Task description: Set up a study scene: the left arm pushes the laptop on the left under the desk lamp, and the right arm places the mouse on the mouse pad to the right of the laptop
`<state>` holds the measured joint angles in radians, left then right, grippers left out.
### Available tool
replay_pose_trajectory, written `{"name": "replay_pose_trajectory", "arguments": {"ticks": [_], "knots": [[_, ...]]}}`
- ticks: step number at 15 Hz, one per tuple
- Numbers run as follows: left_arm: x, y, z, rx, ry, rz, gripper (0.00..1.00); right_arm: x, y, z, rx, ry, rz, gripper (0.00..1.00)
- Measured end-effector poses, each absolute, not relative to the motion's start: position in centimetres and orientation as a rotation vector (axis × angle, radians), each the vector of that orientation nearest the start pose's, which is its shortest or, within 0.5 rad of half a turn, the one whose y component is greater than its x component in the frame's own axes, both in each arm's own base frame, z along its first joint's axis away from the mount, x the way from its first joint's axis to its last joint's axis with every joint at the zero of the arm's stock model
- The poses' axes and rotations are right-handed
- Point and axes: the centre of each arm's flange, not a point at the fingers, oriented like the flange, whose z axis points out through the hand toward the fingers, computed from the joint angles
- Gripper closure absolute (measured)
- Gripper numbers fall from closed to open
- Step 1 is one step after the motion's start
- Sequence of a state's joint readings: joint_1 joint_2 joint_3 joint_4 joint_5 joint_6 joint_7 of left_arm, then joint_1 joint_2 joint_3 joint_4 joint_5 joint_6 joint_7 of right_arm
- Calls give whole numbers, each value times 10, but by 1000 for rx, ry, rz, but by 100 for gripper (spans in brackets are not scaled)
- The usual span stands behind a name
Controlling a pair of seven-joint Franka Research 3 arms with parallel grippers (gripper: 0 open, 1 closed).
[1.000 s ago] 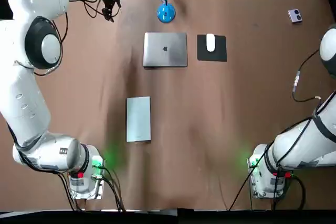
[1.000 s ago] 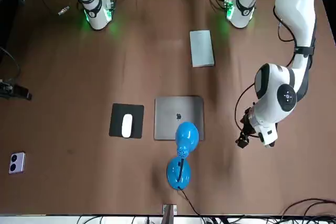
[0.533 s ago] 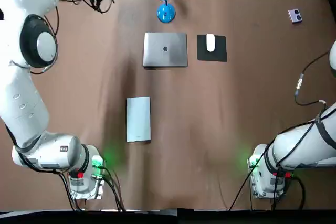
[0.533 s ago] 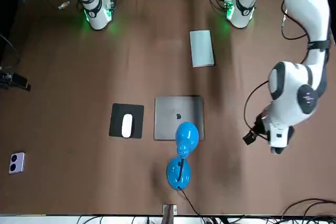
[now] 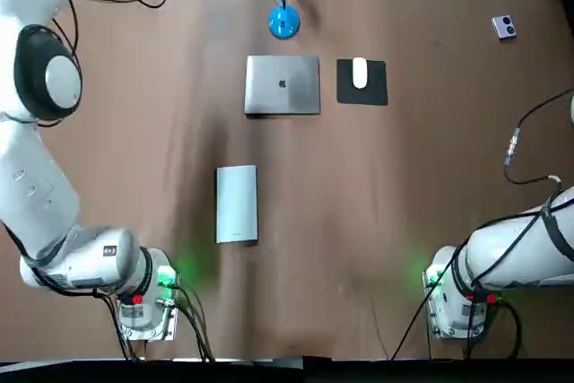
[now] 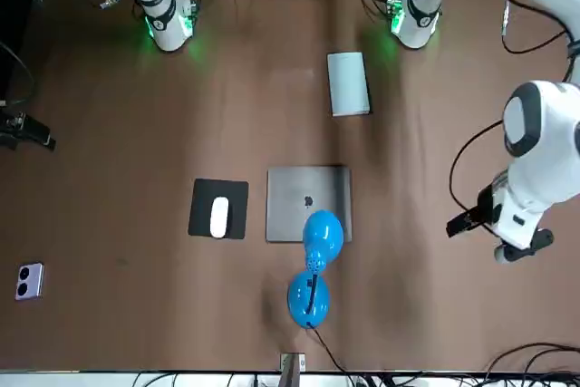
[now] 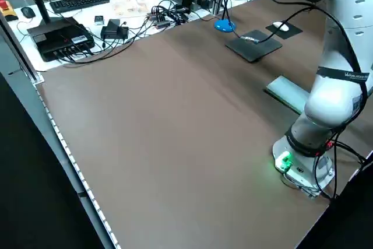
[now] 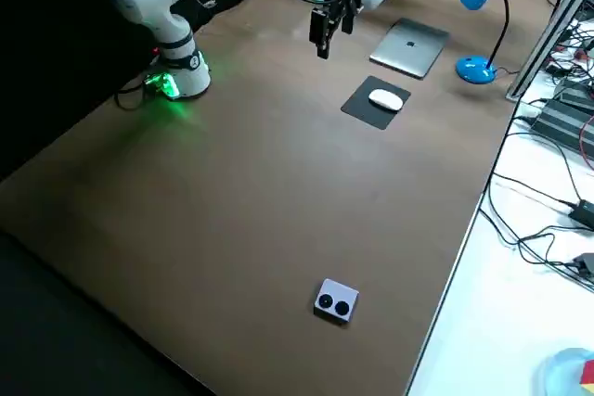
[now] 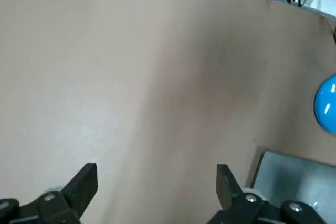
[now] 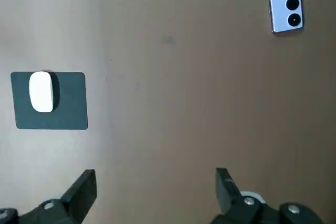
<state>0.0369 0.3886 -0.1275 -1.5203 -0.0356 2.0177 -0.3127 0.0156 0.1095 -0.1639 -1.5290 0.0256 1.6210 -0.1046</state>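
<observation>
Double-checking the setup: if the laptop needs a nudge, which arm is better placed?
Left. The left gripper, fingers open, hangs nearer the laptop, on its free side; the mouse pad and mouse lie between the right gripper and it.

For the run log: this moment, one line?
laptop at lamp; mouse on pad; left gripper open, left of laptop; right gripper open, right of pad

Wide bare tabletop [image 5: 421,177] at both flanks, desk lamp [image 5: 283,22] beyond laptop [image 5: 282,84], grey book [image 5: 237,204] mid-table
</observation>
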Motion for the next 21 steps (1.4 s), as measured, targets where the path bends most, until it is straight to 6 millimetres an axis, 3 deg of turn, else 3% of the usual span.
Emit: {"name": "replay_pose_trajectory", "arguments": {"ticks": [7,8,10,13,17,21], "knots": [[668,-48,488,-3221,-132,-144,0,579,-80,604,-3129,73,17,0],[661,-50,507,-3220,-111,-95,0,578,-80,608,-3130,72,7,0],[656,-50,523,-3216,-94,-69,0,578,-79,608,-3130,69,5,0],[647,-48,557,-3193,8,-140,0,578,-78,608,-3130,67,5,0],[619,-32,605,-3180,-24,-153,0,578,-78,608,-3130,66,4,0],[598,-10,630,-3170,-64,-137,0,579,-72,608,-3129,50,6,0]]}}
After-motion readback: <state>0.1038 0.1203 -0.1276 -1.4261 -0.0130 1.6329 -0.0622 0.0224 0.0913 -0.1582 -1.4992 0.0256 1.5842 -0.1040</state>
